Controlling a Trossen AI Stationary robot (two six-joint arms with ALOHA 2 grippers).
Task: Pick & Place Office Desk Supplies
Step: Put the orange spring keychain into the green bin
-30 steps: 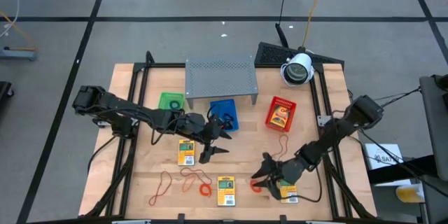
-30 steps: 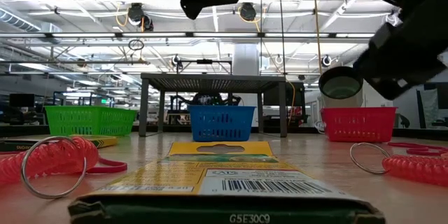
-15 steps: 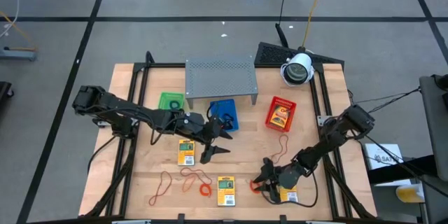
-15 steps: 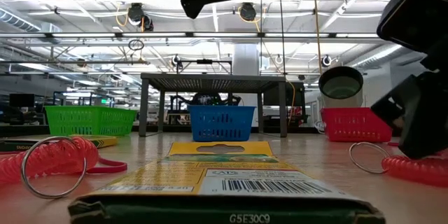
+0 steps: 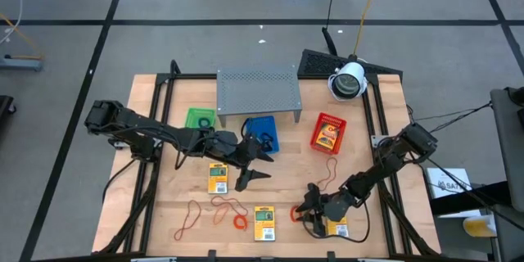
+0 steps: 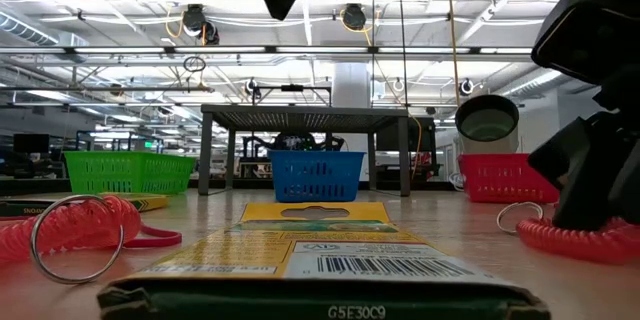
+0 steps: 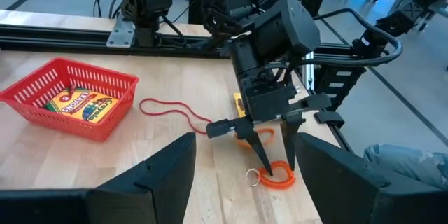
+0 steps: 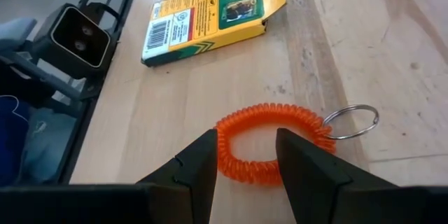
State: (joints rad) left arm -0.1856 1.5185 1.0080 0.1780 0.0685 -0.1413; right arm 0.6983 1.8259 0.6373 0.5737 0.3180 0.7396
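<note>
My right gripper [image 5: 307,211] is open and low at the table. Its fingers stand on either side of an orange coil wristband [image 8: 269,147] with a metal key ring [image 8: 353,122]; the coil lies flat [image 6: 575,240]. My left gripper [image 5: 256,168] hangs open above the table, between the blue tray [image 5: 262,131] and a yellow packet [image 5: 217,178]. Two more yellow packets lie near the front edge [image 5: 264,223], one [image 5: 337,228] partly under the right arm. Thin red rubber bands [image 5: 190,217] [image 5: 327,168] and a second orange coil [image 5: 240,223] lie on the wood. My right gripper comes at the orange coil from above, slanting down. One arc of the coil [image 8: 245,171] runs between its two open fingers [image 7: 269,162]. The coil lies flat on the table. Whether a finger touches it, I cannot tell.
A grey perforated shelf [image 5: 256,90] stands at the far side, with a green tray [image 5: 199,119] and the blue tray in front of it. A red tray [image 5: 328,133] holds a crayon box. A white round device [image 5: 348,80] sits at the far right corner.
My right gripper has moved down and a little toward the near edge, from above the table to the orange coil, staying open. My left gripper has kept almost still.
</note>
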